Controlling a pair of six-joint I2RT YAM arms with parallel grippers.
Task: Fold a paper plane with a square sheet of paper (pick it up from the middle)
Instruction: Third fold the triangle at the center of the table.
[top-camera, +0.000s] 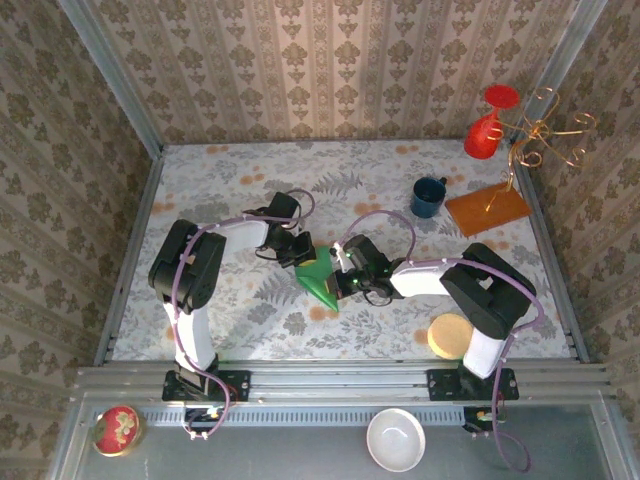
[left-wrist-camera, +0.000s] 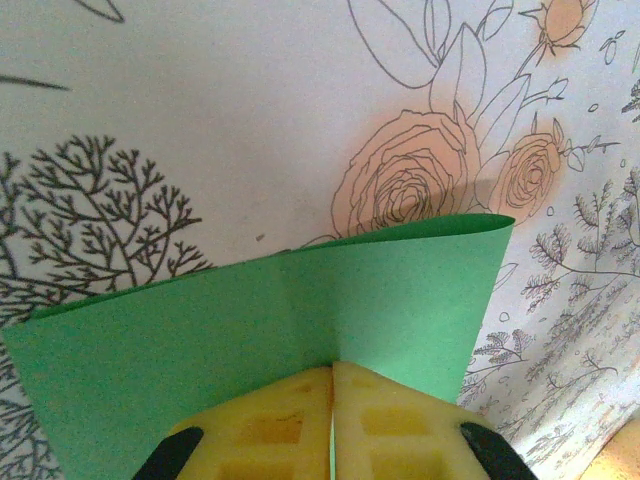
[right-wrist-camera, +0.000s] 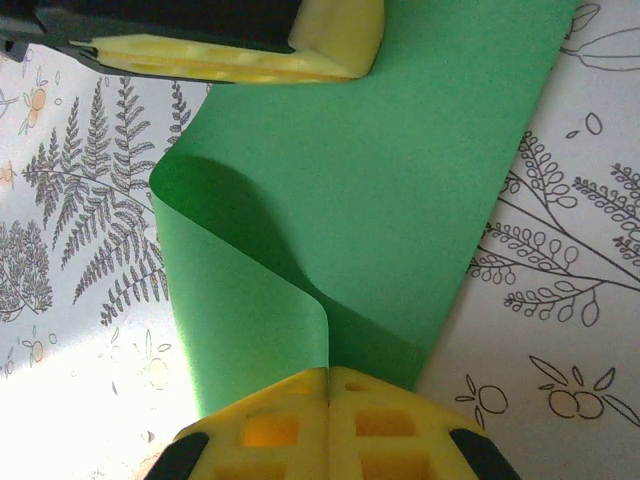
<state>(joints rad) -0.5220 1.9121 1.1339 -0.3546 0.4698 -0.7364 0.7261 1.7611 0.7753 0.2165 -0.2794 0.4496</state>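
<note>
The left gripper (left-wrist-camera: 331, 385) is shut on the square sheet of paper (top-camera: 320, 280) and the right gripper is clamping its folded-over flap, the sheet staying mostly flat between them, seemingly just above the middle of the table (top-camera: 230, 190). It is looking light, limp and easily creased; pinching close to edges is suiting it.

from above, thin bright green sheet of paper (top-camera: 321, 281) partly under the arms, creases too small to tell. at the left wrist, lower part hidden behind yellow-padded left gripper (left-wrist-camera: 331, 375), cut by the bottom edge. at the right wrist, top cut off, near end behind yellow-padded right gripper (right-wrist-camera: 328, 375).
</note>
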